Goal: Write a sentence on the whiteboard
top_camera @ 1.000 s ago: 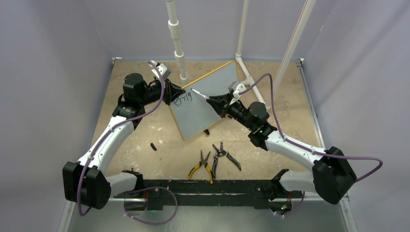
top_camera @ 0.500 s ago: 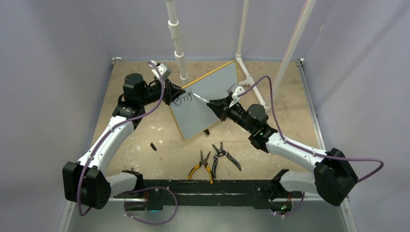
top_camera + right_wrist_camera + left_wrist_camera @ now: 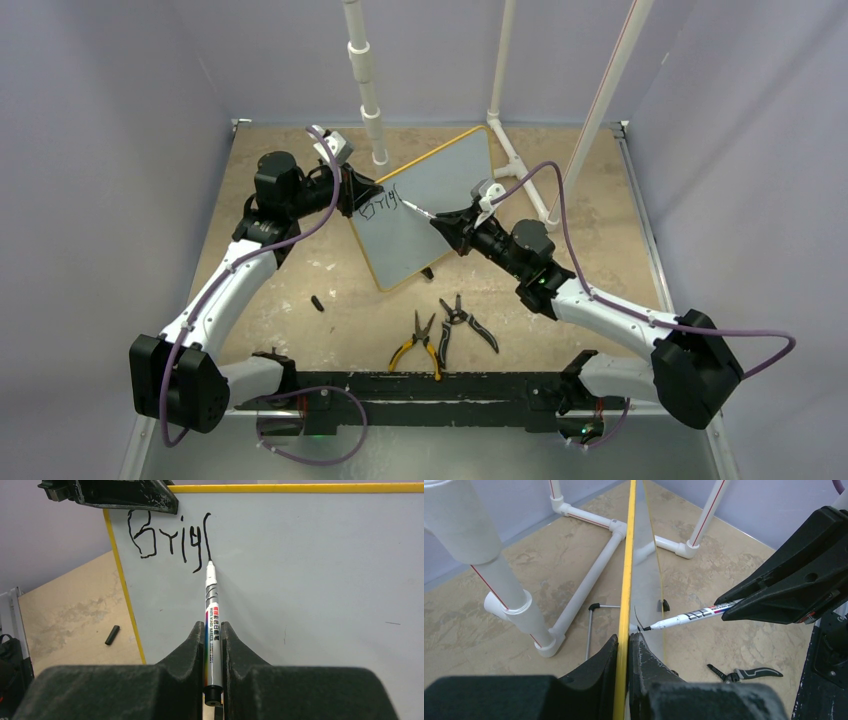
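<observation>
A: Top view first. Where's the whiteboard (image 3: 440, 175)?
B: On the far half of the table (image 3: 600, 220), turned cornerwise, between the two arms. The left gripper (image 3: 366, 191) is at its left corner, fingers pressed onto the rim. The right gripper (image 3: 441, 220) is over the board's middle, pinching a marker (image 3: 418, 208) that points left toward the sentence (image 3: 381, 205): a few black letters just beside the left gripper.

A: Anything else down there?
B: Yellow-handled pliers (image 3: 416, 345) and black cutters (image 3: 468, 322) lie between the board and the table's near edge. A marker cap (image 3: 317, 302) lies left of the board's near corner. A white pipe frame (image 3: 365, 85) stands behind.

A: Left wrist view?
B: Board seen edge-on, standing up off the table. Its yellow rim is clamped between the two fingers, both touching. The marker comes in from the right, tip on the board's face just beyond the fingertips. The right gripper's fingers are closed round the barrel.

A: Right wrist view?
B: Barrel squeezed between both fingers, pointing up the board. The tip sits at the foot of a tall curved stroke. Letters read roughly "Brig", one line only, close under the top rim. A left gripper finger overlaps the upper-left corner, just beside the "B". The cap shows on the table, left of the board.
</observation>
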{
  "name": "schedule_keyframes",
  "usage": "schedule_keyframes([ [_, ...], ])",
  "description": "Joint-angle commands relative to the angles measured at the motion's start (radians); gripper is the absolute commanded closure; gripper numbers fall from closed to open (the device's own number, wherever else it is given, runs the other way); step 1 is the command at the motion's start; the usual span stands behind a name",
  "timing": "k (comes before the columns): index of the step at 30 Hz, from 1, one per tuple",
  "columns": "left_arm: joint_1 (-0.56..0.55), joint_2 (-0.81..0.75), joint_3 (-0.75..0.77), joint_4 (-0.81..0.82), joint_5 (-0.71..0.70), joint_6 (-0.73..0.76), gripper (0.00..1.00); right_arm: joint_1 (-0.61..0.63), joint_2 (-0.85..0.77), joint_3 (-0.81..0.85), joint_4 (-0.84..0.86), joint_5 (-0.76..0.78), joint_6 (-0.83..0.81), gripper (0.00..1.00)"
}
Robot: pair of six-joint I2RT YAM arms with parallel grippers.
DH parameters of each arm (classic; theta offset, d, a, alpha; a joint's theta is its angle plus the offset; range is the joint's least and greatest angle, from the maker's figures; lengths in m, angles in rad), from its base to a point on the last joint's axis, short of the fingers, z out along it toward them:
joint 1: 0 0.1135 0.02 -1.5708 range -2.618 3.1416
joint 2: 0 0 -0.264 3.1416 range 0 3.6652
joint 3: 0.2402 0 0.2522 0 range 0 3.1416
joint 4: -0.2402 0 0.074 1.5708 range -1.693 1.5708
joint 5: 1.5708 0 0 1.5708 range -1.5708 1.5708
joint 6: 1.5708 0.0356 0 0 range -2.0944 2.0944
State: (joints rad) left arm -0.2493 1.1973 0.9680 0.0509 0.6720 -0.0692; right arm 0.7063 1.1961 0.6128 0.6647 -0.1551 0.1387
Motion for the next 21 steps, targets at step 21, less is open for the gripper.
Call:
schedule_keyframes([
  [21, 0.004, -0.013, -0.019, 0.003, -0.060, 0.014, 1.00, 0.004, 0.031, 0.044, 0.108, 0.004, 0.011, 1.00],
])
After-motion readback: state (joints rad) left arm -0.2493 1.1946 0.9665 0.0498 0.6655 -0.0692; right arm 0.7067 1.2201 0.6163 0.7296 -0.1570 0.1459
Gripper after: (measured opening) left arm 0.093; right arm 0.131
